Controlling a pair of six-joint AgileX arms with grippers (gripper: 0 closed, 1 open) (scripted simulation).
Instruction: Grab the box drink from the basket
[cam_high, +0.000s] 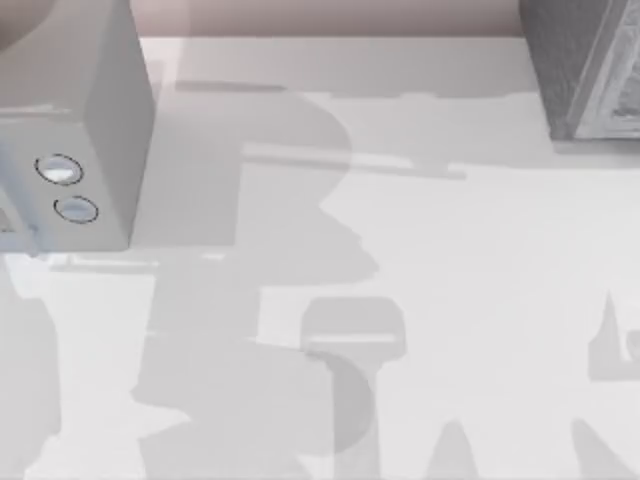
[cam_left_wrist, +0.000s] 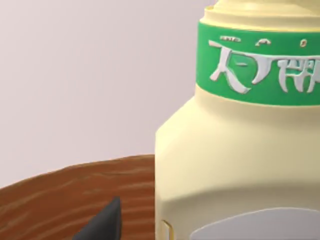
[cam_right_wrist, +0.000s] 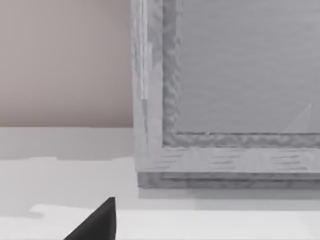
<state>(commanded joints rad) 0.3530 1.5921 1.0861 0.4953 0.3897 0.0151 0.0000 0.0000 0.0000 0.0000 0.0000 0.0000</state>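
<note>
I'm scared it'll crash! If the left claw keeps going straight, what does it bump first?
Probably the cream bottle with the green band, standing close ahead above the brown basket. Depth is hard to judge.

White table (cam_high: 480, 300), shadowed; pinkish wall (cam_high: 330, 15) behind.

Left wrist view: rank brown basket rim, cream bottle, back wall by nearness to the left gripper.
1. Brown basket rim, just past the dark fingertip.
2. Cream bottle with the green band, beside the fingertip; too close to call against the rim.
3. Pale back wall, clearly farthest.
</note>
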